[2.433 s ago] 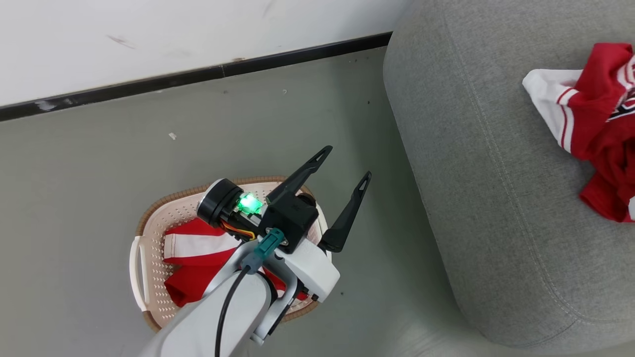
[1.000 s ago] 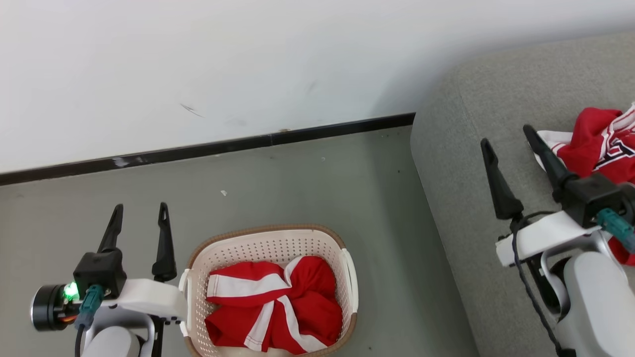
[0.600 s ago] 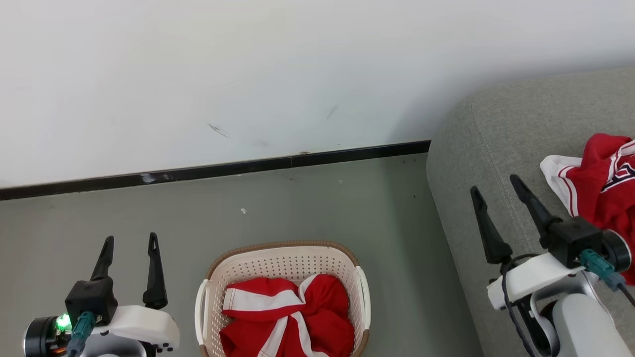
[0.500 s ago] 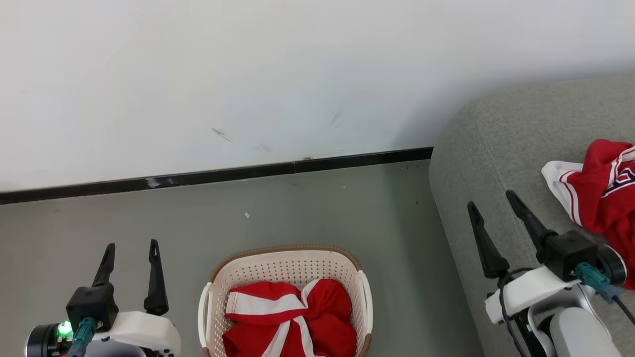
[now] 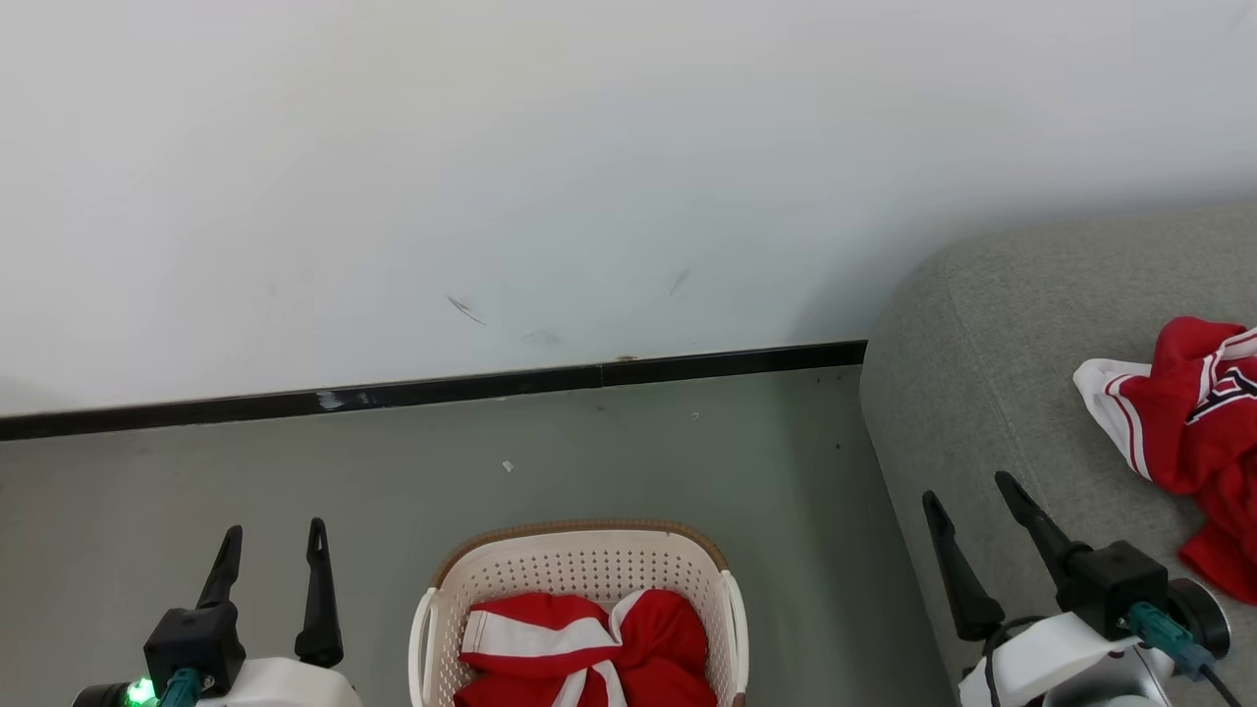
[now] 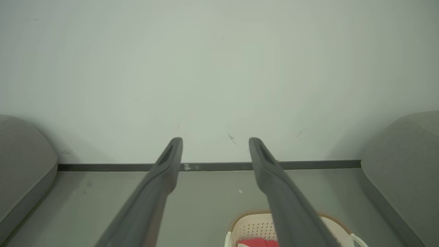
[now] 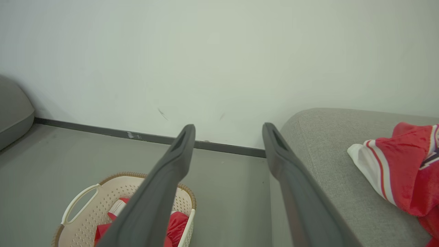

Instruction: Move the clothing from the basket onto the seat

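The basket (image 5: pixel 579 568) is oval, of cream-white plastic, with many small holes in its walls, a brown woven band on the rim and a white handle on each side. It stands upright on the grey floor (image 5: pixel 295 471), near the seat but not touching it. Inside it lies a crumpled red garment (image 5: pixel 643 638) with broad white stripes. The seat (image 5: pixel 992 393) is a large grey fabric sofa with rounded edges. On its top lies a second garment (image 5: pixel 1193 432), red with a white panel, thin red stripes and some black-and-white lettering, loosely bunched, well apart from the basket.
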You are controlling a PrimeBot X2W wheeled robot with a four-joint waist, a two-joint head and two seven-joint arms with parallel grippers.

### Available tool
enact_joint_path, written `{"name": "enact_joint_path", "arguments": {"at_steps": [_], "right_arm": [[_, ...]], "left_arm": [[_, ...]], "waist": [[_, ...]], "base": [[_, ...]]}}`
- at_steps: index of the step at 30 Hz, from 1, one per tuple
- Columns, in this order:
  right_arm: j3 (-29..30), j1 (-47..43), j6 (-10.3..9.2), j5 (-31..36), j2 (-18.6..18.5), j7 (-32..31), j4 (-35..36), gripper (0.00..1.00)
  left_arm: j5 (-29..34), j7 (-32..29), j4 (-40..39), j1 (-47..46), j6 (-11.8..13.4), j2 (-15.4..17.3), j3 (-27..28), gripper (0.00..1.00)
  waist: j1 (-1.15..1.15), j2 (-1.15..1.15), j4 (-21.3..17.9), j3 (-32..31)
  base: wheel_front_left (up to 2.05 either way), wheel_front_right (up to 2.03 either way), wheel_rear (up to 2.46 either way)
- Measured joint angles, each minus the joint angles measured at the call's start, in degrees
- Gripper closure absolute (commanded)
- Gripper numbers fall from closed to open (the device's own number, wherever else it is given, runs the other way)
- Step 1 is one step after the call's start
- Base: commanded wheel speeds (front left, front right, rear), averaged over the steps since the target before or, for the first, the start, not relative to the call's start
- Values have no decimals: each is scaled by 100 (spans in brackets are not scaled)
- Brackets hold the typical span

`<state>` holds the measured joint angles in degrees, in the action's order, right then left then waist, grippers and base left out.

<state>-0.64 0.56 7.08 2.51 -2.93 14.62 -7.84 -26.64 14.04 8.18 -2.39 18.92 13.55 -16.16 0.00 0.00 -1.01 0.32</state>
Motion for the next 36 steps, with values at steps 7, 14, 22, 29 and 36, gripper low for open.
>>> {"name": "enact_joint_path", "arguments": {"at_steps": [7, 14, 22, 29, 36], "right_arm": [[-23, -166, 0, -1, 42, 0, 87, 0], [-23, -178, 0, -1, 44, 0, 200, 0], [-35, -289, 0, -1, 47, 0, 345, 0], [13, -289, 0, 2, 53, 0, 513, 0], [185, -279, 0, 37, 55, 0, 725, 0]], "left_arm": [[0, 1, -86, 97, -44, 76, -10, 0], [0, 1, -145, 107, -44, 89, -11, 0], [1, -1, -166, 167, -54, 131, -53, 0], [59, -144, -133, 171, -194, 221, -264, 0], [215, -346, -51, -88, -314, 307, -491, 0]], "waist": [[0, 0, 10, -34], [0, 0, 20, -2], [0, 0, 30, 60], [0, 0, 9, 156], [0, 0, -27, 308]], "base": [[0, 0, 0], [0, 0, 0], [0, 0, 0], [0, 0, 0], [0, 0, 0]]}}
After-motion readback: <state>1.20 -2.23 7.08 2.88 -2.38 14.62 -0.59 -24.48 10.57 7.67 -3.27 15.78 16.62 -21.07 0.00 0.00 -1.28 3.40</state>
